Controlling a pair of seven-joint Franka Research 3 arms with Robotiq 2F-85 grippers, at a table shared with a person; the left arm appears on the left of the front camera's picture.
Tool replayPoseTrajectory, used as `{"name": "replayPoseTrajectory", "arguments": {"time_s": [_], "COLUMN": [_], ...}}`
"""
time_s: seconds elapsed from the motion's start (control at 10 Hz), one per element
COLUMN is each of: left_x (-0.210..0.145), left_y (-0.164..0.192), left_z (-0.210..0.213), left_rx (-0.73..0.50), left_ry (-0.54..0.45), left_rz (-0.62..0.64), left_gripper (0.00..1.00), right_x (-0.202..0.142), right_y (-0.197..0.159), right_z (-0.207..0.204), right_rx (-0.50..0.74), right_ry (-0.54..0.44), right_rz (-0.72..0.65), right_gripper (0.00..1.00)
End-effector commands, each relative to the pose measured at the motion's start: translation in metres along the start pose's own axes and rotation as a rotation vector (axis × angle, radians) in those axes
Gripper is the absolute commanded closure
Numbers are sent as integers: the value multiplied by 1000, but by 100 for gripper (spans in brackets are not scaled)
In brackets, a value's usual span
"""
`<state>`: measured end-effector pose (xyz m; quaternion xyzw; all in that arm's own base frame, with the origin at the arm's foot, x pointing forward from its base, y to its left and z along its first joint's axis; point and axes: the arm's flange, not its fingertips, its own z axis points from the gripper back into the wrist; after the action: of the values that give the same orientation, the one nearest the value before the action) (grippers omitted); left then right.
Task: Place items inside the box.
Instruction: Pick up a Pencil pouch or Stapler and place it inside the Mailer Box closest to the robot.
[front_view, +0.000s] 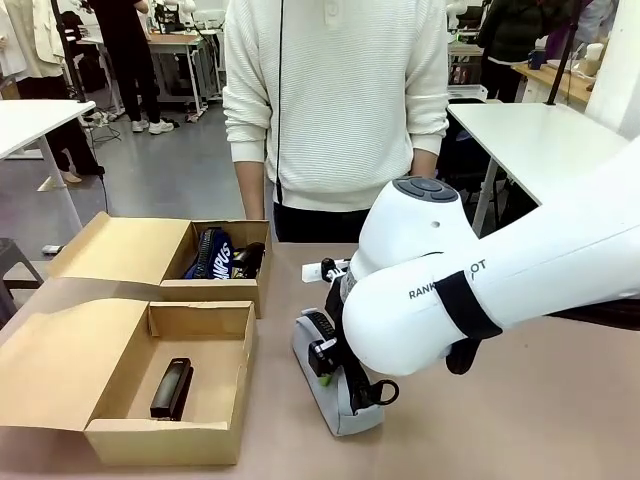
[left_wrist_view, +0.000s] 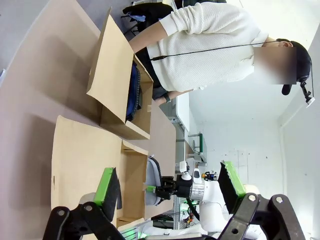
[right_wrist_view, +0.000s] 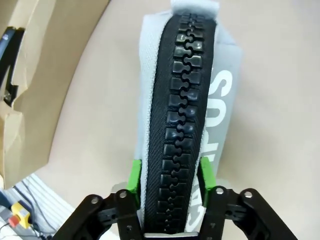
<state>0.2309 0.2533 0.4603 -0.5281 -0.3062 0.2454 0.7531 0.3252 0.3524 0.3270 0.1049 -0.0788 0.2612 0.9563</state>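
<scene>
**Counter stock: 2 boxes, 1 pouch, 1 stapler**

Brown cardboard boxes: 2, both with lids hinged open to the left. The near box (front_view: 170, 440) holds 1 black stapler (front_view: 172, 388), with room around it. The far box (front_view: 215, 290) holds dark items, count unclear.

Grey pouch (front_view: 345, 415): 1, zipper uppermost on the counter (front_view: 520, 420), right of the near box, with a bare strip between them.

Right gripper (right_wrist_view: 170, 172): jaws pressed on the pouch's two flanks.

Left gripper (left_wrist_view: 170, 182): jaws wide, holding nothing.

Tan table (front_view: 520, 420) bears a near box (front_view: 160, 445), a far box (front_view: 210, 291) — both open cardboard — and a grey pouch (front_view: 340, 415)
</scene>
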Motion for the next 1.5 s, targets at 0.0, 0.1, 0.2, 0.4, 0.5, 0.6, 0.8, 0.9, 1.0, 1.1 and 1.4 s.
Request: {"name": "replayPoseTrajectory", "arguments": {"time_s": [0.0, 0.1, 0.2, 0.4, 0.5, 0.6, 0.8, 0.9, 1.0, 1.1, 1.4], "left_x": [-2, -2, -2, -2, -2, -2, -2, -2, -2, -2, -2], "left_y": [0, 0, 0, 0, 0, 0, 0, 0, 0, 0, 0], "left_z": [-1, -1, -1, -1, -1, -1, -1, -1, -1, -1, -1], "left_rx": [-25, -25, -25, -25, -25, -25, -25, -25, -25, -25, -25], "left_ry": [-9, -9, -9, -9, -9, -9, -9, -9, -9, -9, -9], "left_rz": [-16, -16, -16, -16, -16, -16, -16, -16, -16, -16, -16], "left_gripper": [0, 0, 0, 0, 0, 0, 0, 0, 0, 0, 0], "right_x": [-8, -9, -9, -12, -13, -13, -32, -54, -72, -90, -49], "right_y": [1, 0, -2, -8, -14, -24, -44, -47, -44, -48, -48], "right_z": [-1, -1, 1, 1, 3, 13, 71, 103, 126, 142, 125], "right_rx": [4, 4, 2, 1, 1, -7, 88, 92, 146, 171, 150], "right_ry": [-26, -19, -18, -17, -21, -40, -26, -18, -80, -118, -49], "right_rz": [-17, -19, -26, -47, -67, -109, -354, -496, -532, -560, -504], "right_gripper": [100, 97, 100, 100, 100, 100, 100, 100, 100, 100, 100]}}
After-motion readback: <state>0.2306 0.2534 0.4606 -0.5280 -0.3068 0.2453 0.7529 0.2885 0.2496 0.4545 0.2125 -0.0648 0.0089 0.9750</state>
